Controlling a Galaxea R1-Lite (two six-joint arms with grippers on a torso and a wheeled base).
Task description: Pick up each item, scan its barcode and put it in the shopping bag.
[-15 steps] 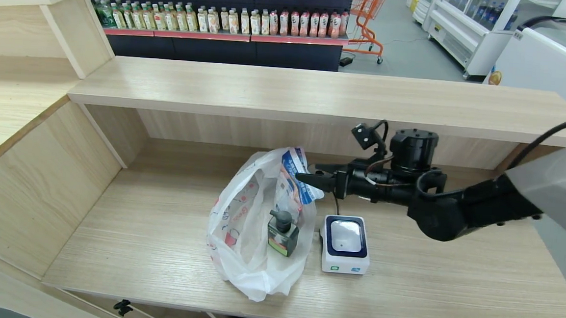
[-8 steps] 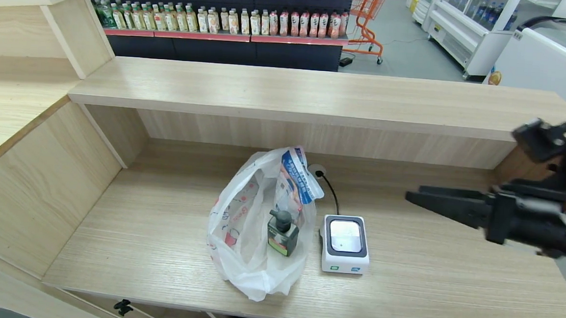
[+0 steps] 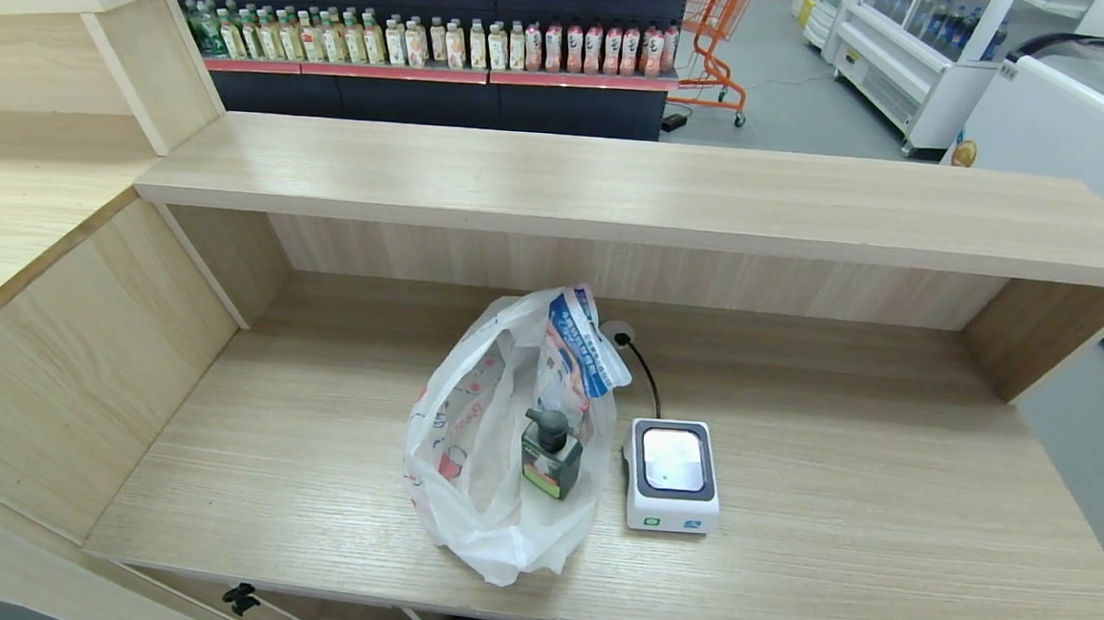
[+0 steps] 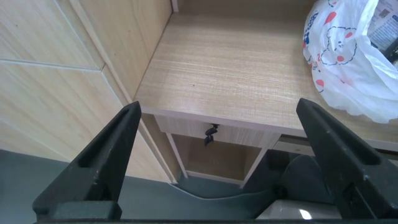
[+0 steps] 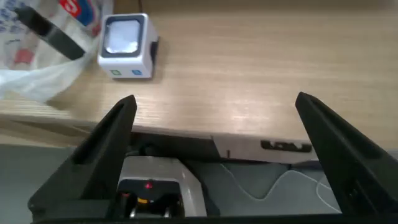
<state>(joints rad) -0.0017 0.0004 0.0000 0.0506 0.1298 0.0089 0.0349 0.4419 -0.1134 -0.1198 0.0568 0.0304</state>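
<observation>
- Head view: the right gripper (image 5: 216, 99) has pulled back from the shopping bag (image 3: 464, 496) toward the lower right corner. The pump bottle (image 3: 551, 458) and packet (image 3: 580, 345) sit in the bag at centre frame, so bagging looks complete. The scanner (image 3: 672, 476) stands just beside it.
- Left wrist view: the left gripper (image 4: 219, 109) has its fingers spread wide and holds nothing; the bag is at upper right.
- Right wrist view: the fingers are wide apart and empty, touching nothing; the scanner is at upper left.

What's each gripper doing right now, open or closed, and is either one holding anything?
Left gripper: open, holding nothing.
Right gripper: open, holding nothing.
</observation>
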